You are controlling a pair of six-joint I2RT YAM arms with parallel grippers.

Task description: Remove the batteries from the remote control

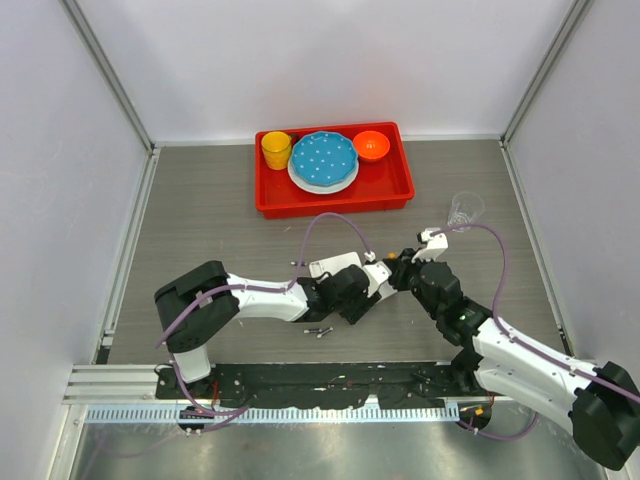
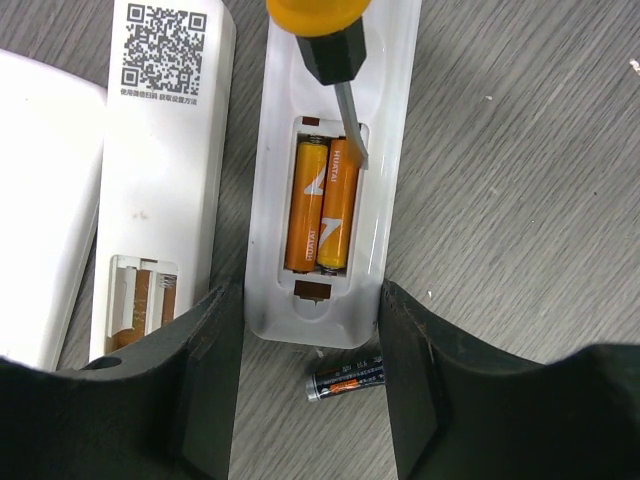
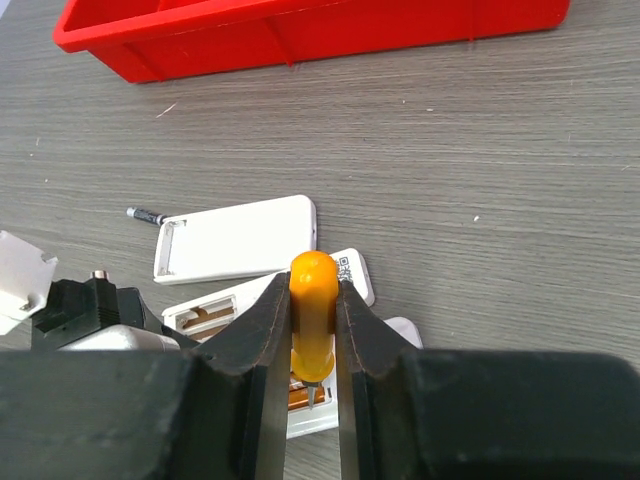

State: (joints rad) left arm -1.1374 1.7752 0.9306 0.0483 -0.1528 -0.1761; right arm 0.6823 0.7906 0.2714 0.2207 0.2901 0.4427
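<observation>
I'm levering: right gripper (image 3: 313,335) clamping the screwdriver (image 2: 333,50), tip at the batteries' (image 2: 322,205) far end; left gripper (image 2: 310,400) half-open, straddling the remote (image 2: 392,130), contact unclear.

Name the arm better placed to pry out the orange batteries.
Right. The right tool grips the screwdriver, whose blade sits against the orange batteries in the open remote. The left tool clasps that remote's sides, steadying it.

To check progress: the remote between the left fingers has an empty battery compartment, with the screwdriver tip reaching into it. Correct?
No: the left wrist view shows two orange batteries in that compartment of the remote. The screwdriver tip does reach into it.
</observation>
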